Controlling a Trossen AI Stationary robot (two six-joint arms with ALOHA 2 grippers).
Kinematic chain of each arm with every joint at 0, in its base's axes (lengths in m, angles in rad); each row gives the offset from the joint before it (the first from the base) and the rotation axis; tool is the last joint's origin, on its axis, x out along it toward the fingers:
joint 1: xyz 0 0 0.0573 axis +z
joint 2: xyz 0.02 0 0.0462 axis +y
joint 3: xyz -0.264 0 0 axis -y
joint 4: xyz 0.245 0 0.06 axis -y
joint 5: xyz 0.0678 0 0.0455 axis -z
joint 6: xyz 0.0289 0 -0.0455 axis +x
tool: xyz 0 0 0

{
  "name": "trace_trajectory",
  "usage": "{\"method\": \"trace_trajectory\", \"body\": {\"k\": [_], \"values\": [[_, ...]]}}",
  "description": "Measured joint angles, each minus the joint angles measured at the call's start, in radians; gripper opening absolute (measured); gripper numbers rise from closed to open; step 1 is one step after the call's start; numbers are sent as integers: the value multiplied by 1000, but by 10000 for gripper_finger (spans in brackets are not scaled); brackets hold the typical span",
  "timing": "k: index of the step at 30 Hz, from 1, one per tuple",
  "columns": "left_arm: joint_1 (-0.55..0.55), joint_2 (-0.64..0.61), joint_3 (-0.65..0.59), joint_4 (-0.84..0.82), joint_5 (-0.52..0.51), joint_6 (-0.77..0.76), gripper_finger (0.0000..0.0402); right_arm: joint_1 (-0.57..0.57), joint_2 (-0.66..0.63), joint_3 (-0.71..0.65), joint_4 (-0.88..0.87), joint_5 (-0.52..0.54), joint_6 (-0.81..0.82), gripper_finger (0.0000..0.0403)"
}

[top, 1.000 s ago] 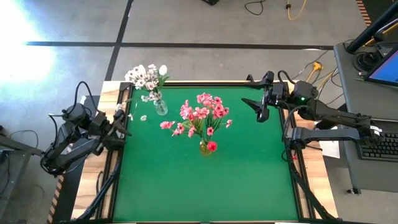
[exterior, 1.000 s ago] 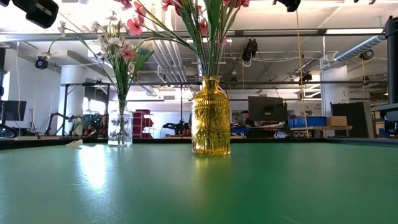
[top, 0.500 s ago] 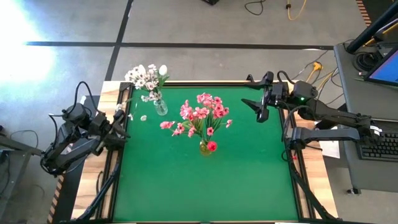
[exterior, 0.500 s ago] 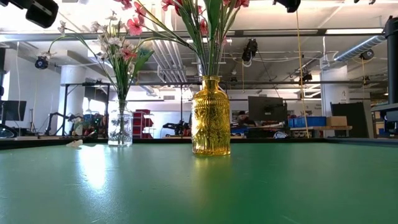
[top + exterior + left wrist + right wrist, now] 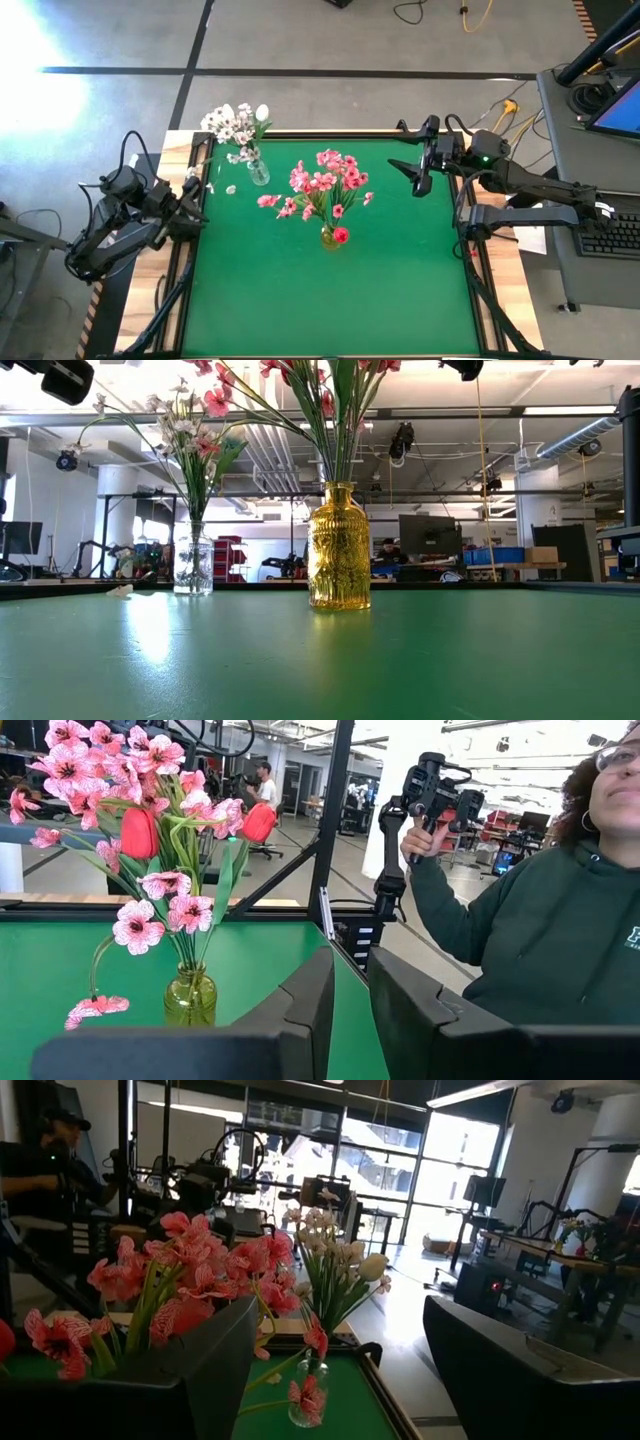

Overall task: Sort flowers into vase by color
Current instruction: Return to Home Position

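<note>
Overhead, a green table (image 5: pixel 330 300) carries two vases, with one robot arm at each side edge. Near the middle stands a yellow glass vase (image 5: pixel 327 238). It holds pink blossom sprays (image 5: pixel 325 185) that fan out wide, with red tulips (image 5: pixel 139 832) among them; one red head hangs low beside the vase's neck.

Toward the far left corner, well apart from the yellow one, stands a clear glass vase (image 5: pixel 259 175). It holds small white blossom sprays (image 5: pixel 230 125) and a white tulip (image 5: pixel 262 113), most leaning out past the table's far edge. A small white scrap (image 5: pixel 230 189) lies on the green surface just beside this vase.

No flowers lie loose on the table; every stem in view stands in a vase.

At the left edge the left gripper (image 5: pixel 196 199) hangs over the table's rim, pointing inward. Its two fingers are drawn almost together, with only a thin slit between them, and they grasp nothing. At the right edge, near the far corner, the right gripper (image 5: pixel 410 150) hangs above the table, pointing toward the vases. Its fingers are spread wide and released, with nothing between them.

Beyond the table, the left wrist camera shows a person (image 5: pixel 545 920) in a dark green sweatshirt, one hand (image 5: pixel 420 838) raised around a dark handle (image 5: pixel 432 790).
</note>
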Motion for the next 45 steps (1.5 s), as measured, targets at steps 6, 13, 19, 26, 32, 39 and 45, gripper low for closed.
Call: {"method": "trace_trajectory", "body": {"k": [6,13,19,26,32,39,45], "values": [[0,0,0,0,0,0,52,0,0,0,-8,0,-4,278],[0,0,0,0,0,0,52,0,0,0,-19,0,-7,275],[0,0,0,0,-44,0,52,0,0,0,-21,0,-9,279],[0,0,-2,4,-50,0,51,0,0,0,-21,-1,-18,275],[0,1,-2,5,-55,-1,51,0,0,-1,-21,-1,-21,279],[0,2,-2,5,-56,-3,51,0,0,-10,-23,-1,-25,272],[0,4,-2,10,-127,-8,51,0,0,-16,-21,-1,-25,276]]}}
